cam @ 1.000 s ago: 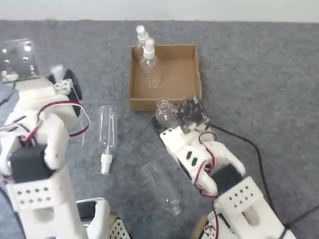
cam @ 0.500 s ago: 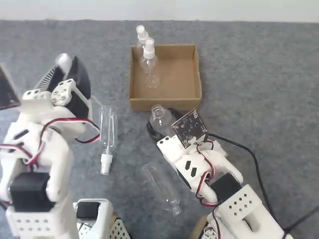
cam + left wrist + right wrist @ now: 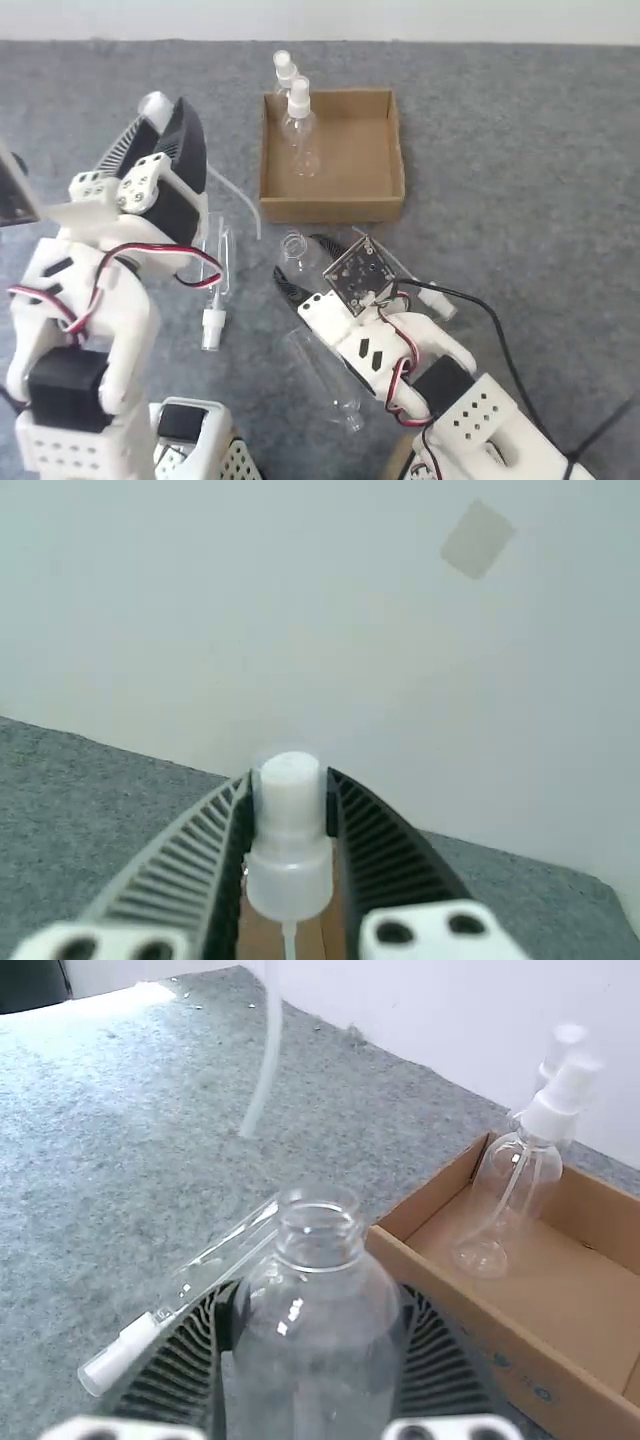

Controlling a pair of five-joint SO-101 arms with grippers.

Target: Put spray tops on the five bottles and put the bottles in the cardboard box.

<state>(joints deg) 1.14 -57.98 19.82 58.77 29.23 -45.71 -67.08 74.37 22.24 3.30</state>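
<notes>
Shifted toward eight o'clock, the bottle [image 3: 320,1235], judged light and slick, is clamped round its body by the right gripper [image 3: 318,1308]; the stiff top [image 3: 289,855] is pinched by the left gripper [image 3: 290,780], at ten o'clock.

Left gripper [image 3: 290,778] clamped on a white spray top [image 3: 289,845]; black ribbed fingers [image 3: 190,870] press its cap from both sides; cap upright, thin dip tube [image 3: 290,942] hanging from the collar; grey mat [image 3: 80,780] low on both sides; pale wall [image 3: 300,610] behind, with a small tilted grey square patch [image 3: 478,538].
</notes>
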